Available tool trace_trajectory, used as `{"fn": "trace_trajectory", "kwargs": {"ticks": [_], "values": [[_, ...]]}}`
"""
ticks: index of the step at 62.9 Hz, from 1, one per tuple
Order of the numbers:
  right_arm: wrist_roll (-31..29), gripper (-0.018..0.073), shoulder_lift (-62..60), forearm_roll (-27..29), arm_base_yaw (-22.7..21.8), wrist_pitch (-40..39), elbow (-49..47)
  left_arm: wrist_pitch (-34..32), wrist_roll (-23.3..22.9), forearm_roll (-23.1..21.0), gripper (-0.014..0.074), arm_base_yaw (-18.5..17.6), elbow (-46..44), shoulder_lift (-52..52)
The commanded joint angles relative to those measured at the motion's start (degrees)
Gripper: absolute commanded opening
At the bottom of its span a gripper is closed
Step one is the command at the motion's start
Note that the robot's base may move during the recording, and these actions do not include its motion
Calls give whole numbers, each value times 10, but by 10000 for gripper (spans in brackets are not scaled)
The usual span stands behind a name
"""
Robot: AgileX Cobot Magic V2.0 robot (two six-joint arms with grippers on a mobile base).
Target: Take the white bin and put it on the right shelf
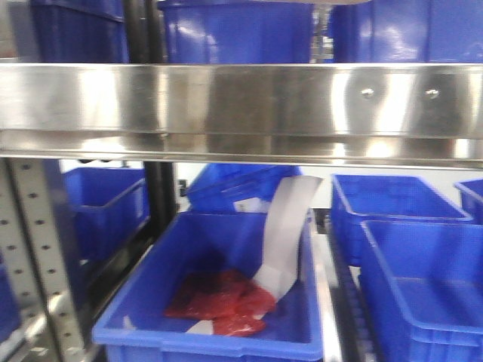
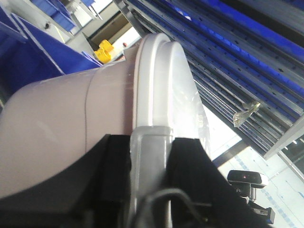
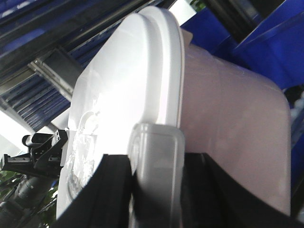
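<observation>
The white bin (image 2: 71,128) fills the left wrist view, pale pinkish body with a white rimmed lid. My left gripper (image 2: 149,147) is shut on the grey latch handle at the bin's rim, black fingers (image 2: 116,161) on either side. The right wrist view shows the bin (image 3: 228,118) from its other end; my right gripper (image 3: 156,152) is shut on that end's grey latch handle. The right shelf's shiny steel front rail (image 1: 241,105) with two screws spans the front view. Only a pale edge of the bin shows at the top of the front view; both grippers are out of it.
Blue bins stand above the rail (image 1: 234,30) and below it; the middle lower one (image 1: 219,302) holds red bags and a white paper strip. More blue bins (image 1: 407,249) sit to the right. A perforated upright (image 1: 38,264) is at left. Rack rails (image 2: 247,61) run beside the bin.
</observation>
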Motion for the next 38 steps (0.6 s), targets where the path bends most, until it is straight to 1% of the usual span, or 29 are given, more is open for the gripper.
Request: {"fn": "trace_trajectory", "kwargs": {"ticks": [1,38], "values": [[-16,191,-25,34,19,132,-23,144,6,-10,-126,-29,-21,-28],[-16,191,-25,34,19,132,-23,144,6,-10,-126,-29,-21,-28]]}}
